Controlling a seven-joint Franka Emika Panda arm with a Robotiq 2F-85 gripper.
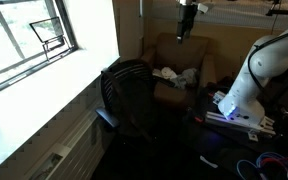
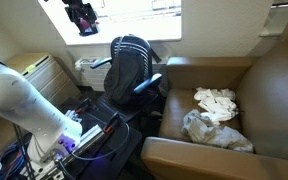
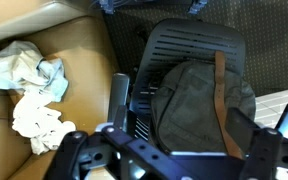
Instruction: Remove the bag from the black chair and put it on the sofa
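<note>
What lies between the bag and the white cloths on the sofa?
Between the bag and the white cloths: an armrest of the black chair and a bare stretch of sofa, seen in the wrist view.

air above bag (image 3: 199,105) on black chair (image 3: 189,40) is open; armrest (image 3: 119,95) stands btw chair & sofa (image 3: 79,35); white cloths (image 3: 29,85) fill part of sofa seat, bare strip beside them

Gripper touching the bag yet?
Apart. In an exterior view the gripper hangs high above the black chair; the wrist view shows the bag lying on that chair, far below.
</note>
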